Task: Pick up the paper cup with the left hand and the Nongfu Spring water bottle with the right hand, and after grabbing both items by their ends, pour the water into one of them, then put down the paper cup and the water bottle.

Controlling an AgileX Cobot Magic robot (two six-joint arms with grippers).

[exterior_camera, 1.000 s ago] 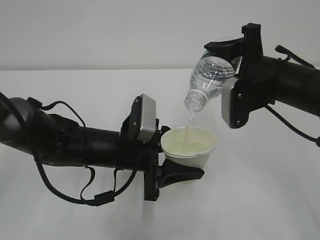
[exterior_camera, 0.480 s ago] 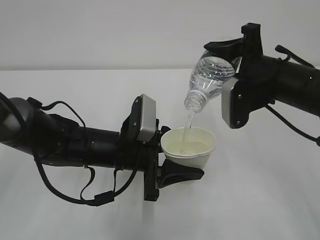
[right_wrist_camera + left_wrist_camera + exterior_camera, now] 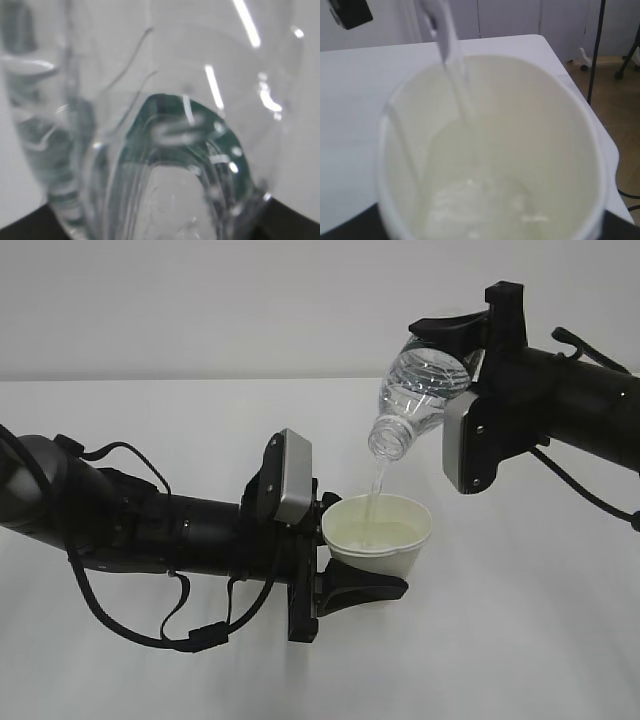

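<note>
Count: two black arms, two grippers, one paper cup, one bottle, one thin stream of water.
Left hand [image 3: 352,580]: the jaws stand part-way apart and clamp the paper cup low on its body; one black finger [image 3: 362,592] runs under and along the cup's near side.
Paper cup [image 3: 378,535]: held clear of the white table [image 3: 520,640], mouth up and leaning slightly, just in front of the grey-silver block [image 3: 287,478] on the left wrist. In the left wrist view the cup [image 3: 560,150] fills the picture, with the rolled rim close to the lens.
Right hand [image 3: 465,355]: the jaws stand part-way apart and grip the bottle at its base end; one black finger [image 3: 450,332] lies over the top of the bottle.
Nongfu Spring water bottle [image 3: 418,395]: held above the cup and to its right, tilted steeply with its open neck pointing down and left, directly over the cup's mouth. In the right wrist view the bottle [image 3: 170,150] covers the lens, clear ribs with a dark green patch showing through.
Water [image 3: 376,492]: a thin stream falls from the bottle's neck into the cup; in the left wrist view the stream [image 3: 455,70] comes in from the upper left and lands in the bubbling water already partway up the cup.
Arms: the left arm reaches in from the left with looped cables [image 3: 180,630] hanging beneath it; the right arm comes in from the right edge, higher up.
</note>
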